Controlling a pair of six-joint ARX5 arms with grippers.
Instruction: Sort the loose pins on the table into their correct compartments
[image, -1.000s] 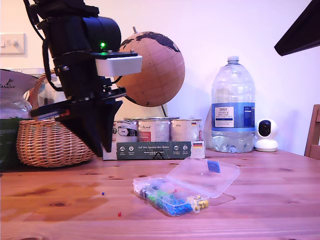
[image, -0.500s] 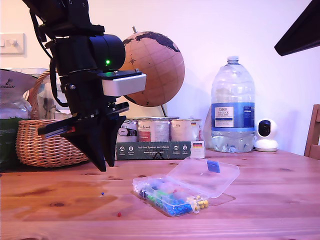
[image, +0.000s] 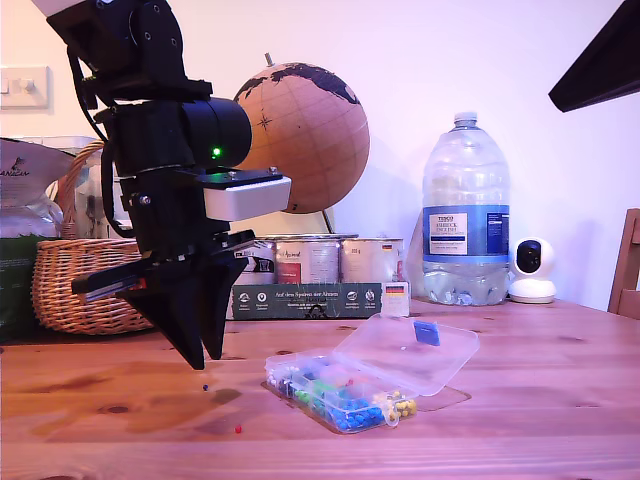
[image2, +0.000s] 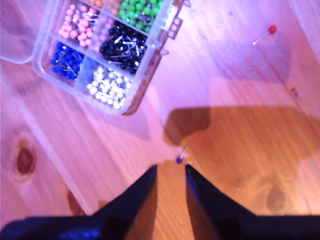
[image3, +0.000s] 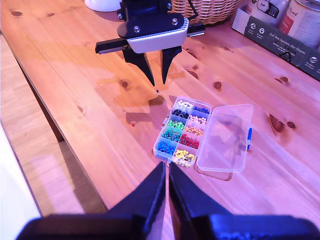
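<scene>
My first gripper (image: 205, 360) (image2: 171, 170) hangs open, tips down, just above the table (image: 520, 400). A loose blue pin (image2: 179, 160) (image: 205, 387) lies right in front of its fingertips, untouched. A red pin (image2: 272, 29) (image: 238, 429) lies farther off, nearer the table's front edge. The clear box (image: 300, 385) (image2: 150, 70) stands open on the exterior view's right of the gripper, lid (image: 410, 355) folded back, its compartments filled with coloured pins. My second gripper (image3: 166, 167) is shut and empty, high above the box (image3: 156, 150), and shows at the exterior view's upper right.
Along the back of the table stand a wicker basket (image: 90, 280), a globe (image: 300, 135), a carton of tins (image: 310, 285), a large water bottle (image: 466, 215) and a small white camera (image: 533, 270). A chair edge (image: 628, 265) shows at the exterior view's right.
My first gripper has come down and shifted slightly toward the exterior view's right, ending just above the blue pin. The pins and the box have not moved.
</scene>
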